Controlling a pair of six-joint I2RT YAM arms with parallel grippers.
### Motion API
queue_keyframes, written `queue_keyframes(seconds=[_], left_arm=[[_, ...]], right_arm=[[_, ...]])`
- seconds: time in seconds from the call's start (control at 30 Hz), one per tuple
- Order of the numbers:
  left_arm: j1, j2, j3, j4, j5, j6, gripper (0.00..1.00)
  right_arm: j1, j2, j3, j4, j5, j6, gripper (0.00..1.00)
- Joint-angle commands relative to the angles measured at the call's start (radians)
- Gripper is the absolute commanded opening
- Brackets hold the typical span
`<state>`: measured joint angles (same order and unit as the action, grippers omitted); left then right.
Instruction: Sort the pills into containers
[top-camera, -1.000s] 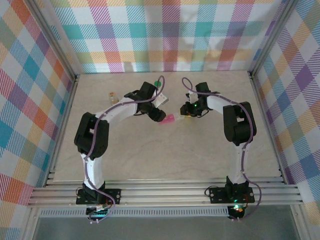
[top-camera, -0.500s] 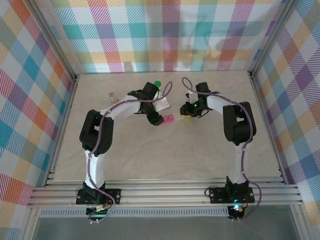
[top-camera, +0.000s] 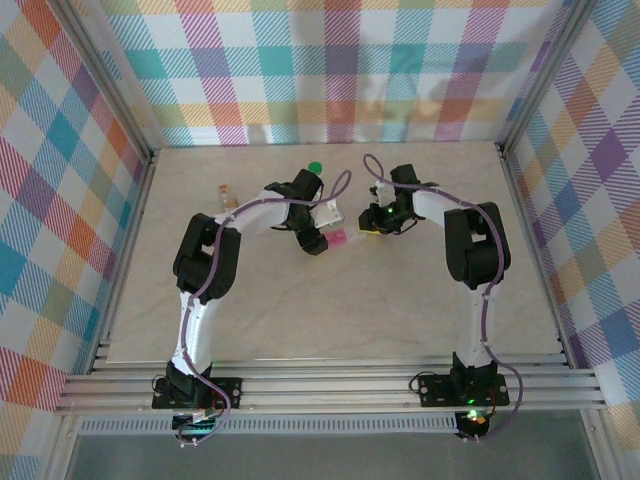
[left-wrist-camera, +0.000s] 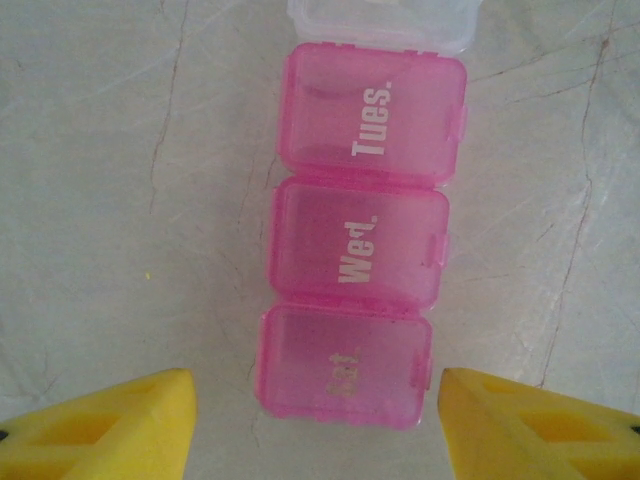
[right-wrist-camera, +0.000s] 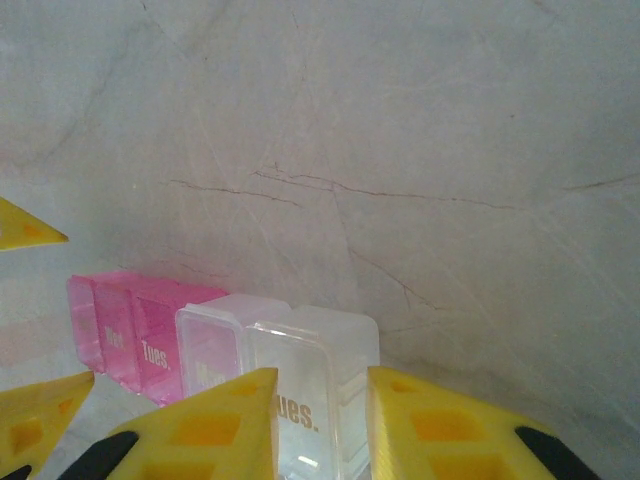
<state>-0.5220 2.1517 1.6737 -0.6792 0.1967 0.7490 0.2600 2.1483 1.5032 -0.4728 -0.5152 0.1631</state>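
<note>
We read "Tues.", "Wed." on pink containers; left claw wide open astride their end; right claw pinches clear end. Marbled beige counter, plaid walls.

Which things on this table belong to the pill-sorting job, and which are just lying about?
In the job: pink and clear pill-box strip; left gripper, open, astride its pink end; right gripper at its clear end.
Lying about: green-topped item and small pale item, the first just behind the left gripper, the second off to the left, too small to identify.
</note>
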Motion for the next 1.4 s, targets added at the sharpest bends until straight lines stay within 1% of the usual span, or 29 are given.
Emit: queue_keyframes(seconds=[0.0, 0.13, 0.43, 0.5, 0.6, 0.7, 0.73, 0.8, 0.87, 0.97, 1.03, 1.13, 1.3, 1.37], left_arm=[[-0.007, 0.013, 0.035, -0.031, 0.056, 0.017, 0.63], [-0.007, 0.035, 0.053, -0.078, 0.086, 0.040, 0.60], [-0.006, 0.056, 0.070, -0.091, 0.077, 0.046, 0.54], [-0.006, 0.057, 0.070, -0.089, 0.077, 0.046, 0.50], [-0.005, 0.051, 0.073, -0.092, 0.094, 0.037, 0.37], [-0.006, 0.051, 0.078, -0.112, 0.108, 0.027, 0.28], [-0.006, 0.053, 0.078, -0.120, 0.107, 0.025, 0.26], [0.002, 0.054, 0.080, -0.126, 0.107, 0.002, 0.23], [0.020, 0.059, 0.096, -0.140, 0.130, -0.042, 0.23], [0.064, 0.080, 0.142, -0.190, 0.208, -0.113, 0.24], [0.090, 0.095, 0.161, -0.206, 0.239, -0.159, 0.27], [0.122, 0.111, 0.180, -0.218, 0.295, -0.220, 0.30], [0.145, 0.124, 0.193, -0.211, 0.287, -0.286, 0.30], [0.157, 0.125, 0.197, -0.198, 0.297, -0.323, 0.33]], right_arm=[[0.007, 0.047, -0.001, -0.071, 0.014, -0.030, 0.26], [0.007, 0.052, 0.007, -0.082, 0.019, -0.034, 0.26], [0.011, 0.057, 0.013, -0.095, 0.031, -0.042, 0.26], [0.015, 0.058, 0.016, -0.104, 0.047, -0.046, 0.26], [0.020, 0.062, 0.022, -0.113, 0.064, -0.051, 0.27], [0.024, 0.063, 0.026, -0.122, 0.098, -0.056, 0.27], [0.028, 0.063, 0.026, -0.126, 0.119, -0.059, 0.27], [0.034, 0.063, 0.028, -0.134, 0.156, -0.061, 0.27], [0.036, 0.064, 0.029, -0.140, 0.181, -0.058, 0.27], [0.042, 0.069, 0.035, -0.148, 0.213, -0.056, 0.27], [0.048, 0.079, 0.047, -0.164, 0.242, -0.061, 0.27], [0.065, 0.095, 0.066, -0.186, 0.281, -0.069, 0.27], [0.079, 0.106, 0.079, -0.200, 0.314, -0.070, 0.27], [0.078, 0.105, 0.078, -0.200, 0.317, -0.070, 0.27]])
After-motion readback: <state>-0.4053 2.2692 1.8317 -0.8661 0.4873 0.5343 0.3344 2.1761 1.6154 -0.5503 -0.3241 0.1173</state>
